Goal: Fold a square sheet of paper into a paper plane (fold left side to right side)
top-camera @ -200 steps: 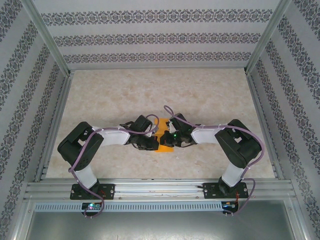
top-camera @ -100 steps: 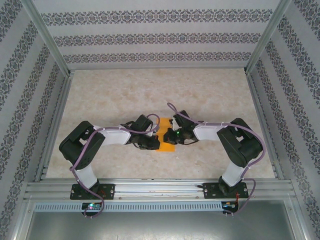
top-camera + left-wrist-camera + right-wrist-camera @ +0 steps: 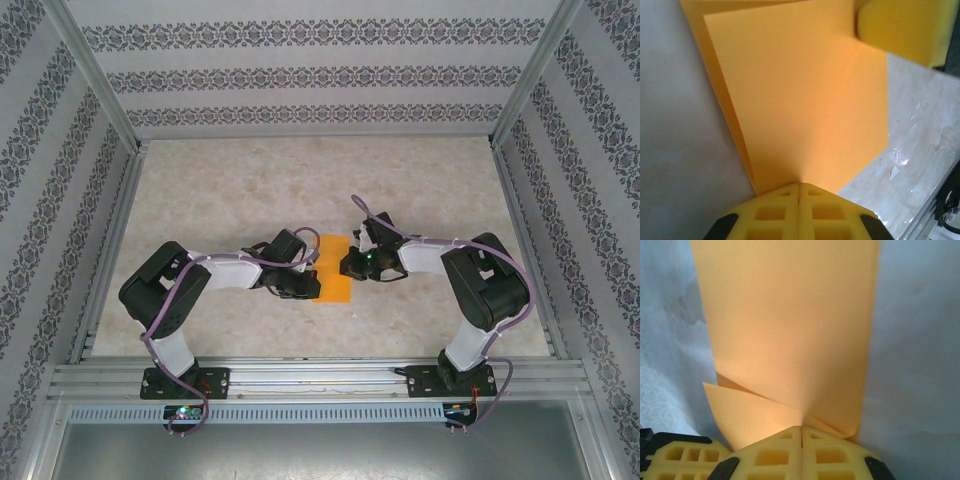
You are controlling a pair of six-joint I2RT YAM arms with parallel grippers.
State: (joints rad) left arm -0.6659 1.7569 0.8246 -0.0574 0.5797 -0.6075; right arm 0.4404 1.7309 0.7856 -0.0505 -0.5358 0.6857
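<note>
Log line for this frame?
paper: folded, on table | left end effector: shut, tips at paper edge | right end effector: shut, tips at paper edge

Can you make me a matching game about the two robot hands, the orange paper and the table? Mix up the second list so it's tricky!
Things:
1. square sheet of paper
2. left gripper
3. right gripper
4. table

Clues:
A. pale and marbled
B. shut, tips at the paper's right side
C. bright orange, folded over, lying between the two grippers
D. shut, tips at the paper's left side

Pairs: 1-C, 2-D, 3-B, 4-A
</note>
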